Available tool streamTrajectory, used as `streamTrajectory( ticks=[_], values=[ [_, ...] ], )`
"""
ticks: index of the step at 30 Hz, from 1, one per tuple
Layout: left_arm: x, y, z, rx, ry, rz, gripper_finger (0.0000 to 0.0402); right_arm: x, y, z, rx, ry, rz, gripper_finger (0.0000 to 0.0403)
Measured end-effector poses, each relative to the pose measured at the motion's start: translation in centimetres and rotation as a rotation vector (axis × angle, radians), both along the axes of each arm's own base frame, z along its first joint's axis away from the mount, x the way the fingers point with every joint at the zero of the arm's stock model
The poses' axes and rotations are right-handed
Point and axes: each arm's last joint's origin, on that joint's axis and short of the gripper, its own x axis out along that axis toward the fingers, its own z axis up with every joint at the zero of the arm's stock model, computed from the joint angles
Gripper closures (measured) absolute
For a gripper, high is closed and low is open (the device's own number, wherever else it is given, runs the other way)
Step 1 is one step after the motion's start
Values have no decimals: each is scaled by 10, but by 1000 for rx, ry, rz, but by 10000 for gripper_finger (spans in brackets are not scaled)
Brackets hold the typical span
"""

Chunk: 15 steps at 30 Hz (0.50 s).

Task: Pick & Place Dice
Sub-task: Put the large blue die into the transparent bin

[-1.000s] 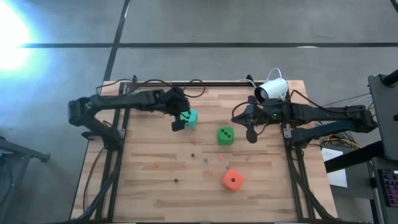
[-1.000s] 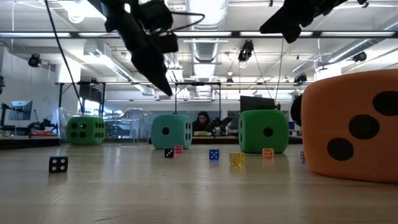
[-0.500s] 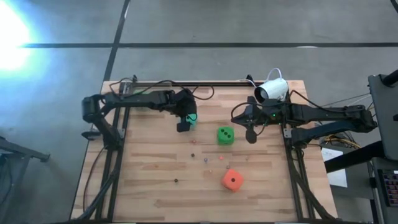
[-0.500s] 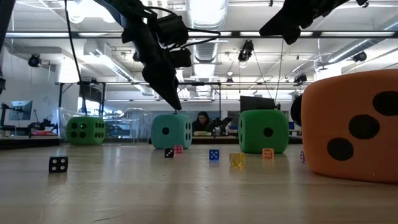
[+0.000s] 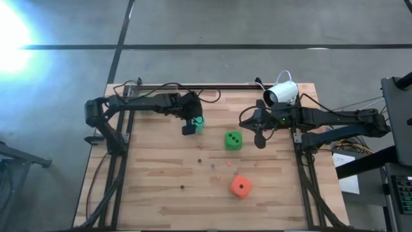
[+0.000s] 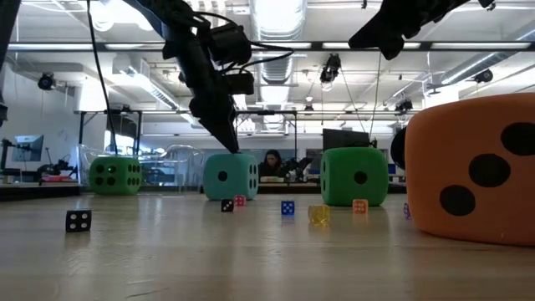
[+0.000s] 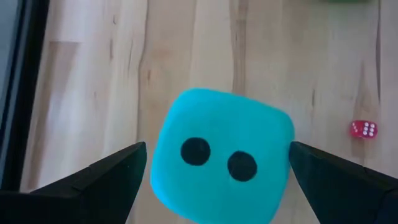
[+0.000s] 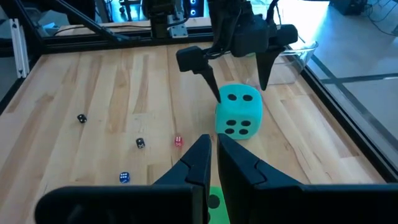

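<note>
The teal die (image 7: 221, 162) rests flat on the wooden table (image 5: 161, 193), slightly left of centre, with two pips toward my left wrist camera. My left gripper (image 8: 239, 78) hovers open over it, slanting down, one finger on each side of its top. No touch shows. A green die (image 5: 233, 140) sits mid-table and an orange-red die (image 5: 240, 186) nearer the front. In the low view another green die (image 6: 115, 175) stands far back. My right gripper (image 5: 259, 138) waits above the table beside the mid-table green die, its fingers together.
Several tiny dice lie scattered mid-table (image 5: 212, 165), a red one (image 7: 363, 129) close beside the teal die. A white camera (image 5: 281, 94) stands at the far right edge, and a clear container (image 8: 292, 59) sits by the far edge.
My left gripper has reached out toward the table's right edge and come down, still open, until its fingertips straddle the top of the teal die. The die has stayed where it was.
</note>
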Motion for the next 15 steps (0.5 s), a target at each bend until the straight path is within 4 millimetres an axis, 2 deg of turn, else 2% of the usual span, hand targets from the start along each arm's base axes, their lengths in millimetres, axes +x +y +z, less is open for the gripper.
streamTrajectory(
  ticks=[15],
  values=[
    [-1,0,-2,-23,6,-7,7,0,0,0,-12,2,6,376]
  ],
)
